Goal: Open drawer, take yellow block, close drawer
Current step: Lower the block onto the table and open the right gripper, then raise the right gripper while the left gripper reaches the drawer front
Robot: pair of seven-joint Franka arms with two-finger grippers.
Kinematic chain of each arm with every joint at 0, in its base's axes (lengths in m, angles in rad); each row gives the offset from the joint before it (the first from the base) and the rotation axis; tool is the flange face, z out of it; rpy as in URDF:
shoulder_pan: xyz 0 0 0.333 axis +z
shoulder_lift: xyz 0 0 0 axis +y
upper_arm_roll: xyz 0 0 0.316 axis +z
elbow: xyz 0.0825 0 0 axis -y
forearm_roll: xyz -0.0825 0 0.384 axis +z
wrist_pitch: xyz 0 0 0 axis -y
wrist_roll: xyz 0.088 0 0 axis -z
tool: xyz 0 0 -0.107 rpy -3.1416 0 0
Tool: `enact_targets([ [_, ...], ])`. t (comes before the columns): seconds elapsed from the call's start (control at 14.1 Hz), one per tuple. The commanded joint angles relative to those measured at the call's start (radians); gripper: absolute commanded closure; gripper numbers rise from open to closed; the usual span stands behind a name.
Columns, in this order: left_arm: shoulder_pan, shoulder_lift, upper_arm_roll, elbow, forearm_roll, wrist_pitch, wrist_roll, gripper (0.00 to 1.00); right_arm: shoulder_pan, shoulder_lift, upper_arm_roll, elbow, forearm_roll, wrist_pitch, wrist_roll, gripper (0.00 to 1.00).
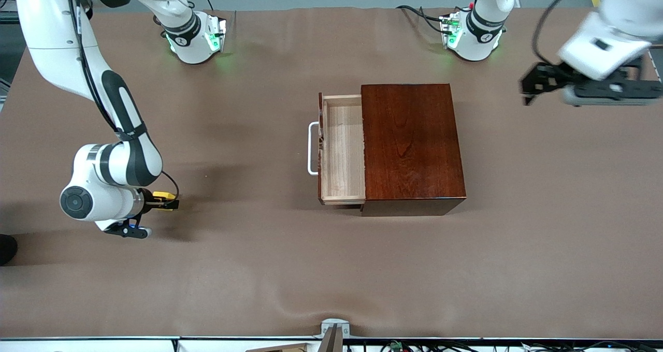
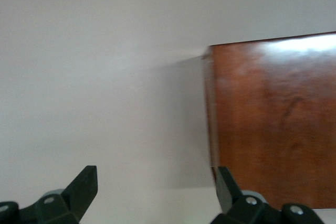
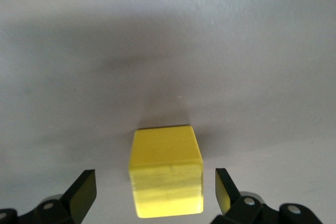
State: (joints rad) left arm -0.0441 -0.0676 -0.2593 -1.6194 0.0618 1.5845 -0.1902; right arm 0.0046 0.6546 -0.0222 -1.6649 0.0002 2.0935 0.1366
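The yellow block (image 3: 165,174) sits on the brown table cover between the fingers of my right gripper (image 3: 155,187), with a gap on each side, so the gripper is open. In the front view the block (image 1: 164,194) and right gripper (image 1: 169,202) are toward the right arm's end of the table, well apart from the drawer (image 1: 342,150). The drawer stands pulled out of the dark reddish-brown box (image 1: 412,140), and its light-wood tray is bare. Its white handle (image 1: 312,148) faces the right arm's end. My left gripper (image 1: 529,87) hangs open and empty beside the box (image 2: 273,124).
The brown cover (image 1: 331,269) spreads over the whole table. Both arm bases (image 1: 194,36) stand along the edge farthest from the front camera. A small metal bracket (image 1: 334,331) sits at the table edge nearest the front camera.
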Motion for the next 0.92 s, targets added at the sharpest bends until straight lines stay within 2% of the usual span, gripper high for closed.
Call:
enact_targets([
  [0.0, -0.025, 0.129, -0.145, 0.131, -0.002, -0.034, -0.212, 0.00, -0.003, -0.056, 0.010, 0.042, -0.017, -0.065, -0.005, 0.00],
  [0.14, -0.074, 0.230, -0.210, 0.208, 0.004, -0.032, -0.406, 0.00, -0.003, -0.078, 0.011, 0.088, -0.016, -0.114, -0.005, 0.00],
  [0.21, -0.130, 0.276, -0.215, 0.243, 0.006, -0.032, -0.492, 0.00, -0.002, -0.087, 0.013, 0.115, -0.014, -0.142, -0.005, 0.00],
  [0.35, -0.235, 0.339, -0.209, 0.274, 0.009, -0.009, -0.648, 0.00, 0.003, -0.102, 0.014, 0.175, -0.011, -0.209, -0.005, 0.00],
  [0.49, -0.348, 0.400, -0.206, 0.283, 0.065, 0.031, -0.787, 0.00, 0.027, -0.147, 0.014, 0.230, -0.006, -0.291, -0.003, 0.00],
  [0.71, -0.477, 0.489, -0.202, 0.296, 0.145, 0.101, -0.983, 0.00, 0.044, -0.210, 0.016, 0.237, -0.005, -0.311, -0.005, 0.00],
  [0.85, -0.543, 0.555, -0.193, 0.325, 0.154, 0.176, -1.084, 0.00, 0.046, -0.257, 0.016, 0.237, -0.003, -0.325, -0.003, 0.00],
])
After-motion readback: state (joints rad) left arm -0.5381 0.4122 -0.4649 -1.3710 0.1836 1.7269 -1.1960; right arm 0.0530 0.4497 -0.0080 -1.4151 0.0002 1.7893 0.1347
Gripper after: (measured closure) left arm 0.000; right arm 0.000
